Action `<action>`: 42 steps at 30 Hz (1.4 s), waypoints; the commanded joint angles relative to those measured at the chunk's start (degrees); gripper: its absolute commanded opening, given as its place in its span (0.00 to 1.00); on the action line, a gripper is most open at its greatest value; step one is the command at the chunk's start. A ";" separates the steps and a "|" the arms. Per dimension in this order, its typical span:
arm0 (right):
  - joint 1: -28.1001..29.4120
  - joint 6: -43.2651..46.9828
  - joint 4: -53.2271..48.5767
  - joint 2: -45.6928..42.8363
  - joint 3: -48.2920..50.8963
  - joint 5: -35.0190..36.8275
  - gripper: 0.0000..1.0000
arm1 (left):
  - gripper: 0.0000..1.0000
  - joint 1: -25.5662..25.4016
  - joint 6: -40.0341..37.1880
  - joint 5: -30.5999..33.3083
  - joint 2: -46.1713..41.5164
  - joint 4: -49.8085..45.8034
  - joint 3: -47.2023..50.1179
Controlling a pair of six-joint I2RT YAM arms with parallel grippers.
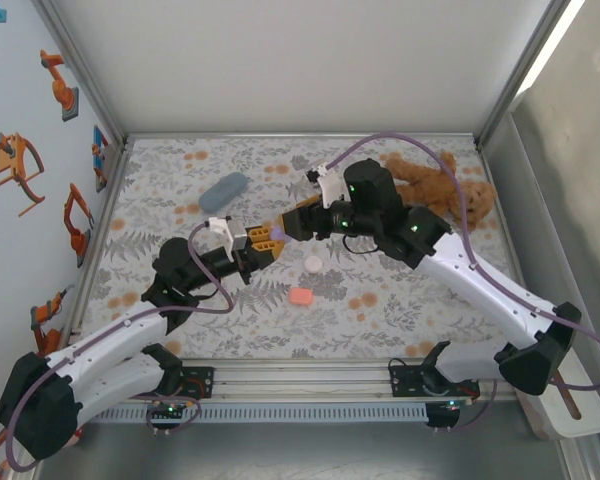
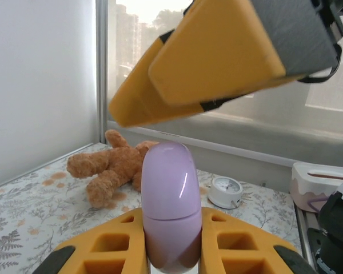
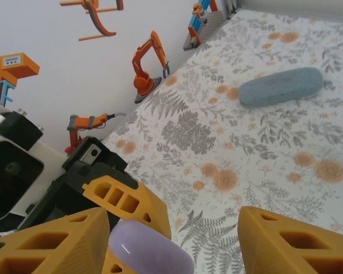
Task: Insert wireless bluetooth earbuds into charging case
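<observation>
A glossy lilac charging case [image 2: 170, 205] stands upright between the orange fingers of my left gripper [image 2: 172, 242], which is shut on its lower half. The case's lid is closed. From above, this left gripper [image 1: 261, 240] sits mid-table with the case [image 1: 278, 231] at its tip. My right gripper [image 1: 283, 226] hovers just over it, open. In the right wrist view the case [image 3: 151, 254] lies close beside the left finger, and a wide gap separates it from the other finger of the right gripper [image 3: 174, 242]. Its fingers [image 2: 217, 57] loom over the case. No earbuds can be made out.
A small white round thing [image 1: 313, 263] and a salmon-pink rounded thing [image 1: 301, 296] lie on the floral tabletop near the front. A grey-blue oblong case [image 1: 224, 191] lies at back left, a brown teddy bear [image 1: 442, 190] at back right. A small white clock [image 2: 224, 191] sits nearer the front than the bear.
</observation>
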State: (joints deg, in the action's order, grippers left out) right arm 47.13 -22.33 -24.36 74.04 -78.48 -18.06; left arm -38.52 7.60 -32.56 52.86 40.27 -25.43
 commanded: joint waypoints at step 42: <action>-7.66 -1.02 -3.50 -12.82 11.67 16.44 0.71 | 0.00 3.32 27.19 10.14 17.75 -41.62 -10.14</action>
State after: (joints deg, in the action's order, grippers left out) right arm 39.97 -22.68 -28.10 62.54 -67.59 -2.02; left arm -35.51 32.49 -18.79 67.92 -2.87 -33.54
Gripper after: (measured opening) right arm 0.712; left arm 0.197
